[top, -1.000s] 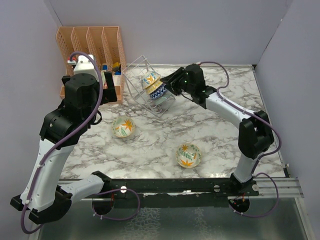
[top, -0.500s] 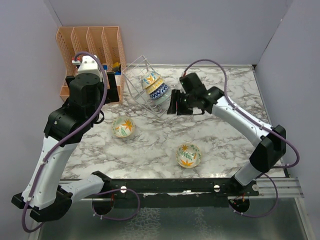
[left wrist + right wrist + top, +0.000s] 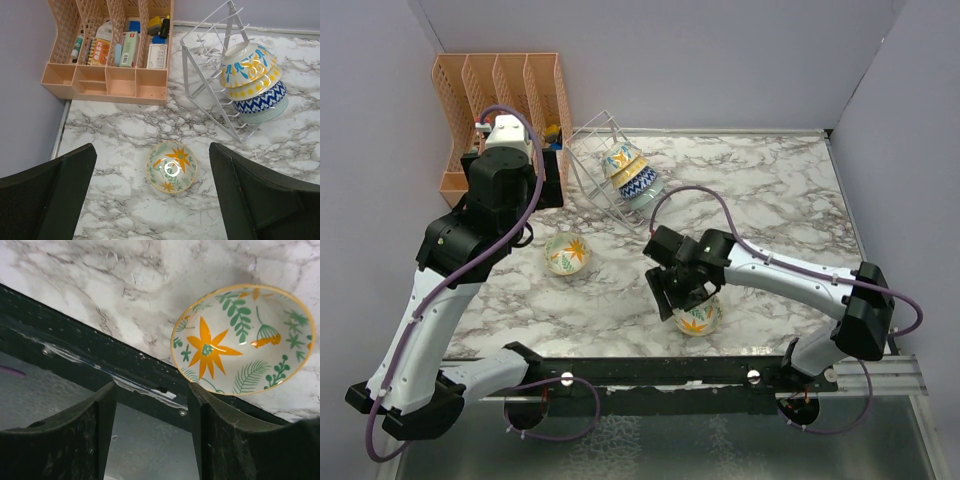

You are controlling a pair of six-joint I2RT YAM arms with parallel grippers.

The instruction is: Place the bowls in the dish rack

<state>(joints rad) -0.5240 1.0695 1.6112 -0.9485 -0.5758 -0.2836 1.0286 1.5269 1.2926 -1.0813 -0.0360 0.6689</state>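
Two bowls outstanding: the near-edge bowl (image 3: 700, 318) sits upright close to the desk's near edge, right of middle. The centre-left bowl (image 3: 565, 252) sits upright toward the left edge, well apart from it.
Bowls loaded: four bowls (image 3: 252, 85) nested on their sides, leaning at the near-right end of the dish rack (image 3: 210, 65).
Dish rack: thin wire, by the far edge, left of middle, just beside the orange organizer (image 3: 500, 85) in the far left corner.
Right end effector (image 3: 152, 440): jaws partly apart with nothing between them. It hangs low over the near-left rim of the near-edge bowl. One finger (image 3: 250, 445) is beside that rim, and the gap lies off the bowl, toward the black rail (image 3: 75, 340) along the near edge.
Left end effector (image 3: 151, 155): jaws wide and empty, high above the centre-left bowl.
Step in hand (judged): lining up a rim grasp on the near-edge bowl.
Risk, misaligned close: with the gap off the rim, closing could nudge or tip the bowl instead of pinching it.
Risk, desk edge: the bowl lies close to the near edge, so a push that way could send it onto the rail.
Risk, slip: a glazed rim held by a thin pinch may slide out during the lift.
Risk, rack: the wire frame looks light, so a hard insertion could shift it or unseat the nested stack.
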